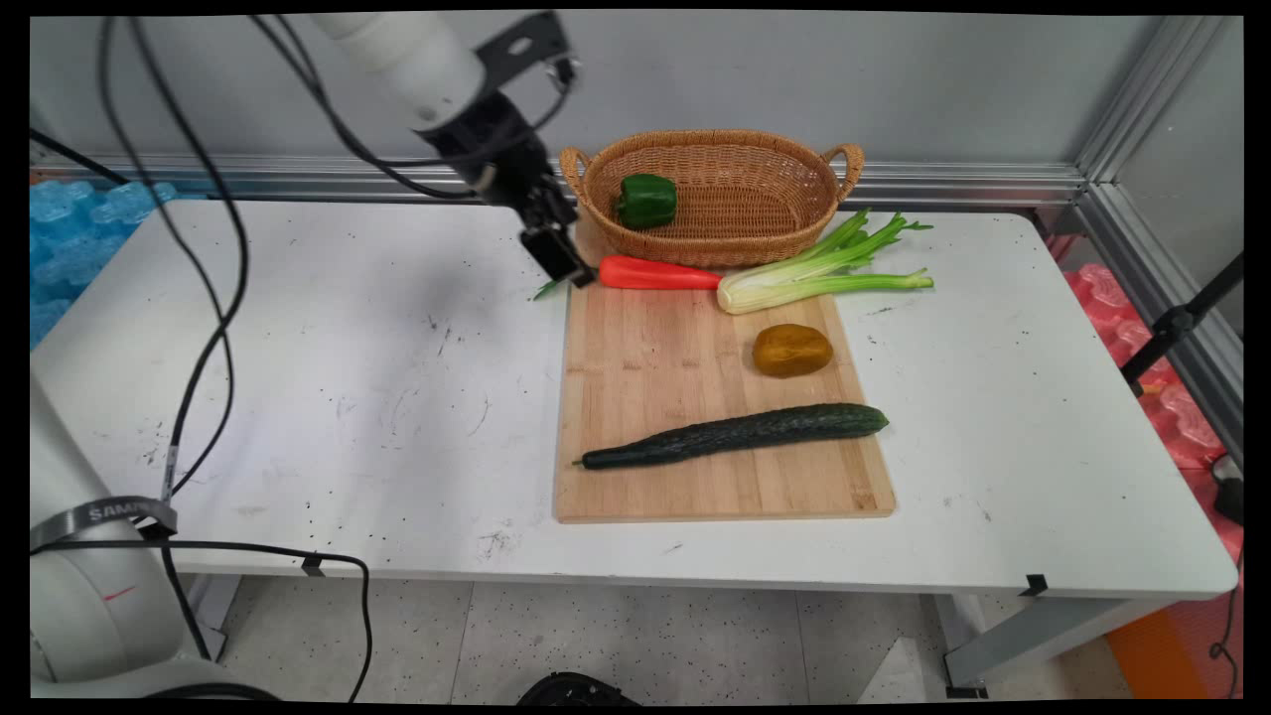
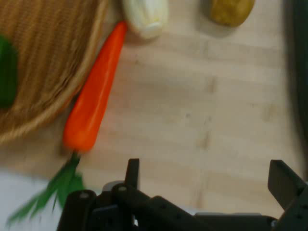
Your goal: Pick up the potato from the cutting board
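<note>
Hand (image 1: 568,266) spread wide, empty, beside carrot (image 1: 657,273) touching basket (image 1: 710,238) and celery (image 1: 819,273)

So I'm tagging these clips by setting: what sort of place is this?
Probably a robotics lab staged as a kitchen: toy-like vegetables such as a carrot on a cutting board, an aluminium-framed enclosure, foam padding beside the white table.

From my hand view the basket (image 2: 45,67) and green pepper (image 2: 7,72) are cut off at the left edge, the celery (image 2: 144,17) and potato (image 2: 231,10) at the top. In the main view the fingers (image 1: 561,260) cover the carrot (image 1: 657,273) top, and the basket hides the board's (image 1: 695,397) far edge.
</note>
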You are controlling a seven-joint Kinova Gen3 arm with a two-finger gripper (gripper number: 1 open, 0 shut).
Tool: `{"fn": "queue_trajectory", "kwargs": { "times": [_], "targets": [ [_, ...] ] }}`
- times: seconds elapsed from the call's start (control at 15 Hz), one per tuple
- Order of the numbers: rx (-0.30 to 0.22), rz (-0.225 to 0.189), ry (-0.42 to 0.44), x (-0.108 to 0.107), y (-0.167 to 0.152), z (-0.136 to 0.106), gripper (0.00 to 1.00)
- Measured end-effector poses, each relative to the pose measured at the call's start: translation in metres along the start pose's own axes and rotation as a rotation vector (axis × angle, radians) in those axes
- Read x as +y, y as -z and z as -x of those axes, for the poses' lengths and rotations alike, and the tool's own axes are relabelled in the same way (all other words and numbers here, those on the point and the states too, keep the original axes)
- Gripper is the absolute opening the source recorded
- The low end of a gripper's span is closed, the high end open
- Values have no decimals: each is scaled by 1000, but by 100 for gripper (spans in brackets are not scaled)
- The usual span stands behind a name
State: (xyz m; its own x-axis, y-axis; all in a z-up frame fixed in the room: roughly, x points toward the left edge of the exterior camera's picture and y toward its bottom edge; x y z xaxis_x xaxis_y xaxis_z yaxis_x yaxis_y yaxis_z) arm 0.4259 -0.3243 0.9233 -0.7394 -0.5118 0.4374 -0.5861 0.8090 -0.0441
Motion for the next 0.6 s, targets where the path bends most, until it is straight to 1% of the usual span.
{"fn": "queue_trajectory", "kwargs": {
  "times": [0.2,0.33,0.6],
  "targets": [
    [21,45,-64,-4,-32,-22,100],
    [33,65,-89,-6,-49,-32,100],
    [61,110,-153,-10,-95,-59,100]
  ]
}}
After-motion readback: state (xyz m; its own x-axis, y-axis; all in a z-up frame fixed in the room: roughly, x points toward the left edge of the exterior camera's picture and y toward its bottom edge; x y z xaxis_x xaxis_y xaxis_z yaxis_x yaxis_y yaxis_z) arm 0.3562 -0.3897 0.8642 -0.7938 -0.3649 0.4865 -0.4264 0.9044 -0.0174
